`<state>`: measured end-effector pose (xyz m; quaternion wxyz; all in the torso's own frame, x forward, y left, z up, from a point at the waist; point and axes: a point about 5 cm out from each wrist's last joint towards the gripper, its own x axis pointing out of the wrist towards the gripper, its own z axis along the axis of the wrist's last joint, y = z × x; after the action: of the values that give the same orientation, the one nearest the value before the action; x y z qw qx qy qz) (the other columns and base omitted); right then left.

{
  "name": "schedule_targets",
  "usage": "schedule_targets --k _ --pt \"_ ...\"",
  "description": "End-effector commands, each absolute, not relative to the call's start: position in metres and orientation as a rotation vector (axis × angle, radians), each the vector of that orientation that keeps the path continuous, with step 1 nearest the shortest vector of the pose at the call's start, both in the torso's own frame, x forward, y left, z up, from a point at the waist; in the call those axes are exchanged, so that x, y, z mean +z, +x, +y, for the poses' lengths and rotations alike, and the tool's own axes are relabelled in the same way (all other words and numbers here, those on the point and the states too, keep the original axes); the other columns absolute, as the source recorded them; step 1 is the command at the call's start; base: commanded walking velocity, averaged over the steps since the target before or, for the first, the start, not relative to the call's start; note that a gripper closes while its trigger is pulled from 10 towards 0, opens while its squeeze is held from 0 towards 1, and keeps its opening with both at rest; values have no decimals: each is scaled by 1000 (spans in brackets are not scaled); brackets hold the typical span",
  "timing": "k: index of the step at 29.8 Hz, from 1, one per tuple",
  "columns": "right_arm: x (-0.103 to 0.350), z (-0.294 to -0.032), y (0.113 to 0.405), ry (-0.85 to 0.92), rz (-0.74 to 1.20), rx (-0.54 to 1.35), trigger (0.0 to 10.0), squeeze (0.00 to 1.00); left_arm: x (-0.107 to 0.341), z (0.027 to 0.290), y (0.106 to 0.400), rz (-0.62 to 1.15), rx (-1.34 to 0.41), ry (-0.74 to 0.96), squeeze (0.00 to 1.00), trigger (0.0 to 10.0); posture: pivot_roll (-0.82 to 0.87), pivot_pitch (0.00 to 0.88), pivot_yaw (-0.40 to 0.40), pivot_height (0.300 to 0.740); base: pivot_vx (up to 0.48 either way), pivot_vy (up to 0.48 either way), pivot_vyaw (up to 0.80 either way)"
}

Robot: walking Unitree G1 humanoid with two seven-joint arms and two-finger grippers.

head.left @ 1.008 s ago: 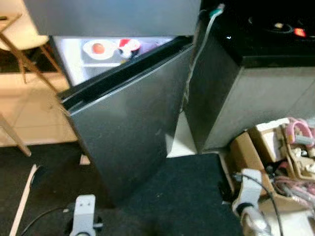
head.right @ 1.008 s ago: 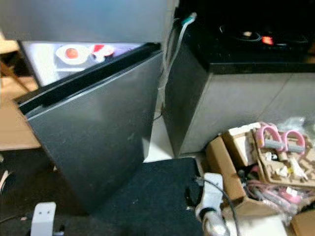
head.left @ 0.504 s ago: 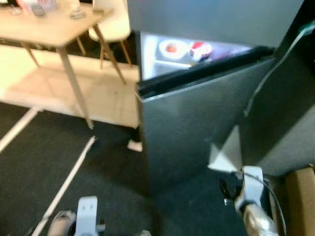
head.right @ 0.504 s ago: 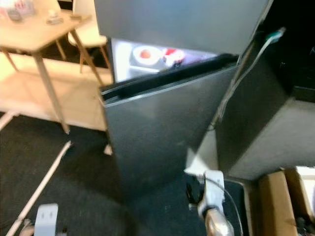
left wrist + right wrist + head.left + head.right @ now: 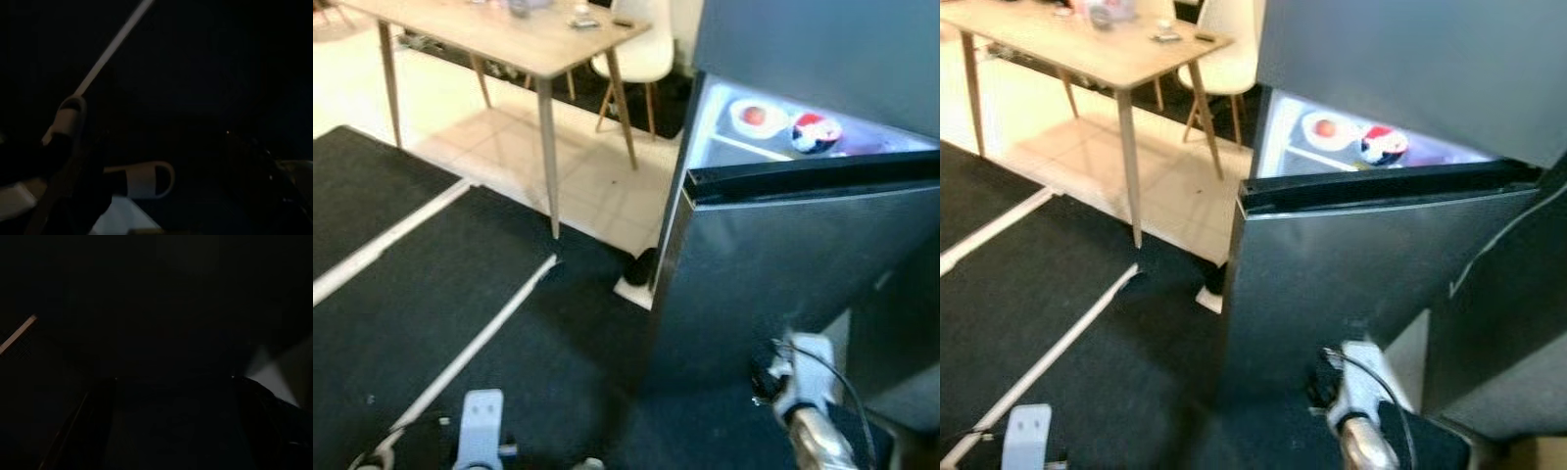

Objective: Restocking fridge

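The fridge (image 5: 1371, 284) stands with its lower door (image 5: 783, 264) swung open toward the camera, and this door hides most of the lit inside. Over the top edge of the door one can see only a white bowl (image 5: 756, 117) with something orange-red in it, and just beside it a round red, white and blue thing (image 5: 816, 132) that is too blurred to name. The upper door (image 5: 1410, 69) of the fridge is closed and cut off by the frame.

Both arms hang low, the right one in front of the fridge and the left one over the dark mat to the left of it. The left arm (image 5: 480, 431) and the right arm (image 5: 808, 392) show only as silver wrist parts; the fingers are not seen there. Both wrist views are very dark, so it is not possible to tell if the left gripper or the right gripper is open or closed, or if either holds anything. In the left wrist view two pale slippers (image 5: 146, 178) and a white stripe can be made out.

To the left of the fridge stands a wooden table (image 5: 509, 39) with small things on it, and a white chair (image 5: 636, 54) behind it. Dark mats (image 5: 431, 294) with white borders lie on the pale tiled floor (image 5: 597, 186) in front of the fridge.
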<state>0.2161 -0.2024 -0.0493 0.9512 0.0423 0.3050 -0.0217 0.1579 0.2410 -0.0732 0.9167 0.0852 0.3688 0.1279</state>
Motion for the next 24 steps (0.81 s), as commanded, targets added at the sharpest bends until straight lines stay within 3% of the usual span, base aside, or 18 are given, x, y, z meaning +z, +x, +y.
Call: schedule_targets --k 1,9,16,22,24 --pt "-50 -206 215 80 627 -57 10000 0 -78 241 148 789 276 163 0 10000 -35 56 -92 740 0 0 781" --pt "-50 -207 215 78 631 -62 10000 0 -77 241 150 786 279 165 0 10000 -35 51 -90 740 0 0 743" --pt "-49 -208 216 101 618 -81 10000 0 -76 241 153 778 287 149 0 10000 -39 50 -86 740 0 0 0" --pt "-47 -219 216 210 591 -199 10000 0 -56 231 191 633 247 131 0 10000 -46 59 -74 740 0 0 0" --pt "-50 -233 208 239 606 -283 10000 0 -39 219 218 523 179 179 0 10000 -53 62 -57 740 0 0 0"
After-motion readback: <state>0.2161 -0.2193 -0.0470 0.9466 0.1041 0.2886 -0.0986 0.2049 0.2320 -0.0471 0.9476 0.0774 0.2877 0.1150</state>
